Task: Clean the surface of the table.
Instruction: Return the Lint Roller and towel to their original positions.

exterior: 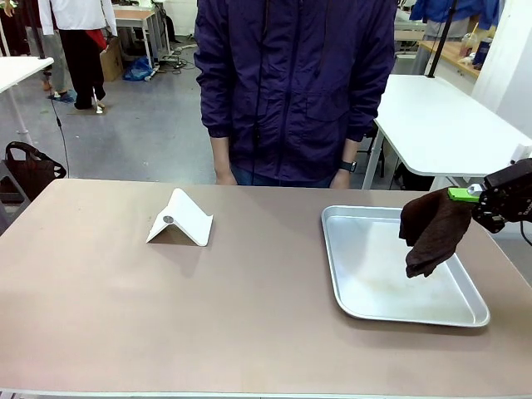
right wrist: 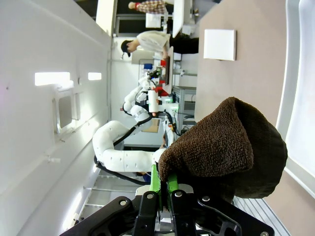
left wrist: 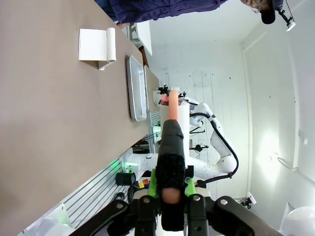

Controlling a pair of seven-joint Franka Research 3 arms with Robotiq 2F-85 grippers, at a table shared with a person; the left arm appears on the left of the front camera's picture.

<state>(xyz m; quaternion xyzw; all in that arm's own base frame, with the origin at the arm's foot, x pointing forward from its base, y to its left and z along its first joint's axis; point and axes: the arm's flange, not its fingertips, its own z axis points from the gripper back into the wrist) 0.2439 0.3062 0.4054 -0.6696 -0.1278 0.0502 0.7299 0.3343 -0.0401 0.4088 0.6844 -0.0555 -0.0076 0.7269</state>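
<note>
The surface of the worktop is seen as a broad taupe rectangle, its long axis laid from the robot's left to its right, and most of it is left bare. A white folded stand is set left of centre, toward the far edge. A metal tray is laid near the right edge. A brown cloth is pinched by the right jaws and hung over the tray's right rim, apparently clear of it. The bare surface lies below and to the left of the cloth. The left jaws are pressed onto a dark stick-like tool, with the worktop stretched away beside them. The right arm is judged the nearer for wiping.
</note>
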